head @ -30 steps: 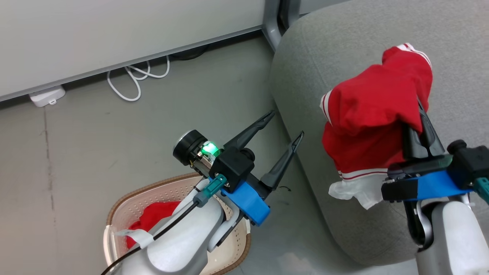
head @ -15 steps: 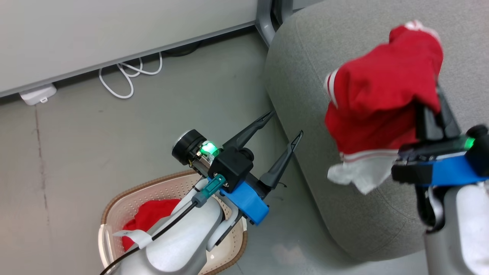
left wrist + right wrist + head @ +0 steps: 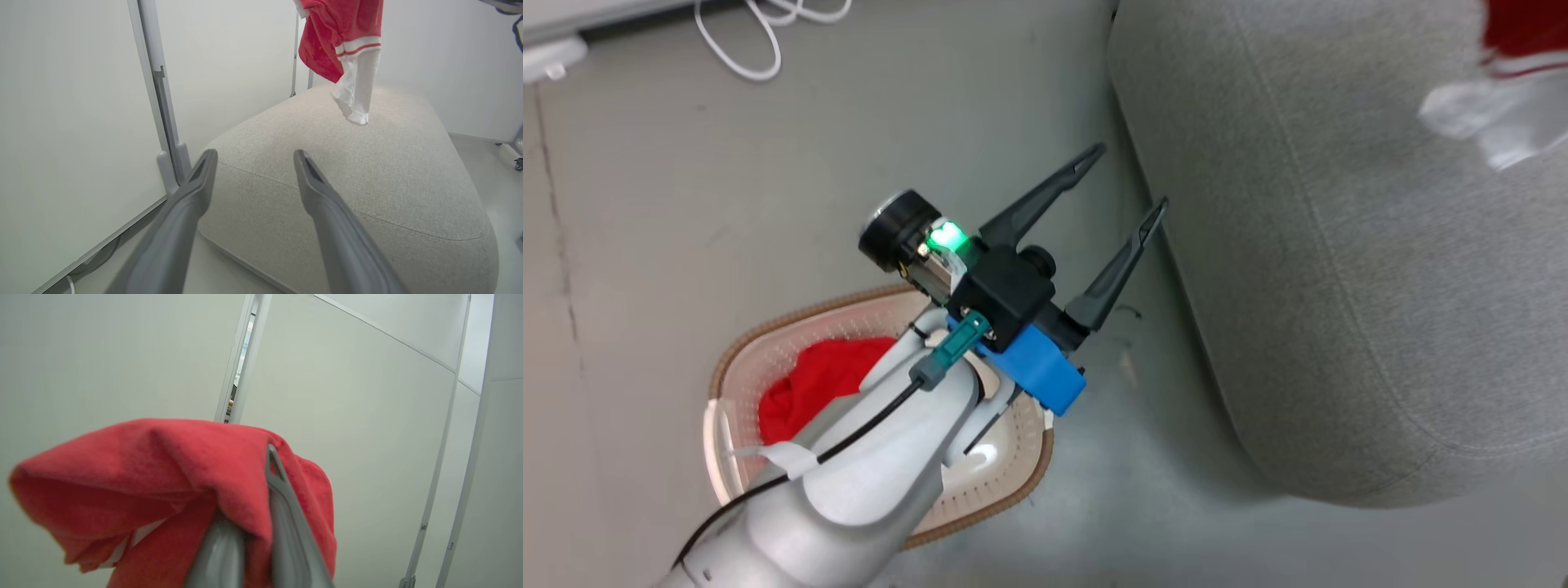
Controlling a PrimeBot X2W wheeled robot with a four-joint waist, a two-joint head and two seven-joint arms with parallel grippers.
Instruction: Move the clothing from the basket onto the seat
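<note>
My head view caught the held garment [image 3: 1521, 28] as a red scrap with blurred white lining over the far right part of the seat [image 3: 1298, 286]. The left wrist view showed much more of that garment [image 3: 335, 36]. It hung above the seat's [image 3: 347, 183] far end with its long axis upright, the white-striped hem and white lining lowest and pointing down at the cushion top. Whether the lining's tip brushed the cushion I could not tell. The right wrist view gave the grip. My right pincer [image 3: 251, 498] was pressed together on the red cloth [image 3: 163, 465], which draped over the fingers [image 3: 282, 514] and sagged to one side, with pale wall panels behind.

The head view showed the basket [image 3: 760, 355] on the floor [image 3: 686, 204], near the seat's left edge and rounded near corner. The other red garment [image 3: 809, 384] lay bunched in it.

My left forearm slanted over the basket. My left pincer [image 3: 1130, 177] was spread and empty, with its fingers aimed up and right at the seat's left edge. In its own wrist view the left pincer [image 3: 255, 154] pointed at the cushion's side.
</note>
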